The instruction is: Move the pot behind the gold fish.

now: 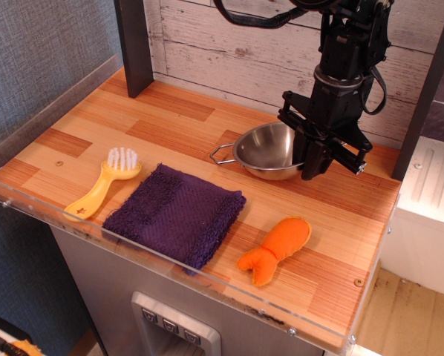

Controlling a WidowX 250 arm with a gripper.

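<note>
Four loose things are seen on the wooden tabletop [170,126], taken here from left to right. At about nine o'clock from the table's middle, a yellow-handled brush [105,182] is laid with its white bristles toward the back and its handle toward the front edge. Just beside it, toward six o'clock, a purple cloth [174,213] is spread flat, one corner reaching the clear front rim. At about five o'clock, the gold fish [276,249] is found lying on the wood, its forked tail pointed toward the front and its head toward the back right. The pot [266,150] is set at about two o'clock from the table's middle and at twelve o'clock from the gold fish, well apart from it, with one wire handle stuck out to its left. Its base appears to be resting on the table, though this cannot be fully told. The gripper [311,159] is lowered from above at the pot's right rim and is closed on that rim, with the black arm rising toward the top edge. A white plank wall [207,44] is seen behind everything.
</note>
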